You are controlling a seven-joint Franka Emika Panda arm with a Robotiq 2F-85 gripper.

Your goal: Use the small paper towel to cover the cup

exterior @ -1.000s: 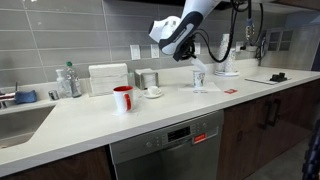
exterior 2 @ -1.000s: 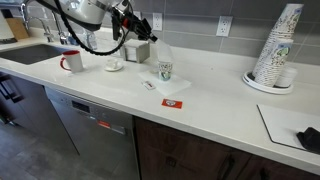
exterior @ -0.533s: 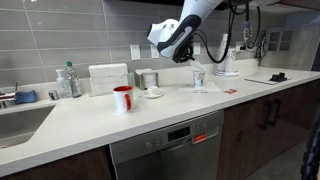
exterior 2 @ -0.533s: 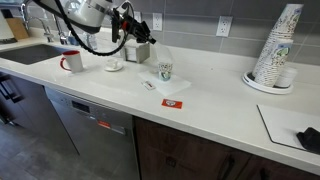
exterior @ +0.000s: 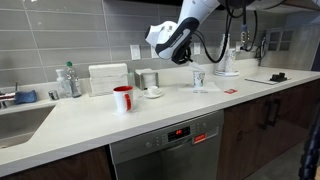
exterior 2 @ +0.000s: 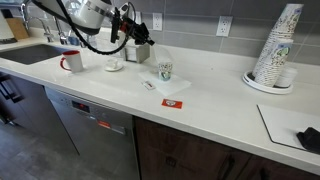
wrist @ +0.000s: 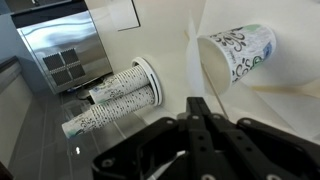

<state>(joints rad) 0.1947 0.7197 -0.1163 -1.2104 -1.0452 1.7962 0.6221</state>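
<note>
The cup is small and pale with a dark pattern. It stands on the larger white sheet on the counter, and shows in both exterior views and in the wrist view. My gripper hangs high above the counter, up and to the left of the cup, also seen in an exterior view. Its fingers are shut on the small paper towel, a thin white sheet that hangs from them. The towel reaches the mouth of the cup.
A red mug, a white cup on a saucer and a metal canister stand left of the cup. A small red item lies in front of it. A stack of paper cups stands far along the counter.
My gripper has drifted slightly left, away from the cup, with the towel still in it. The cup and other objects have not moved.
</note>
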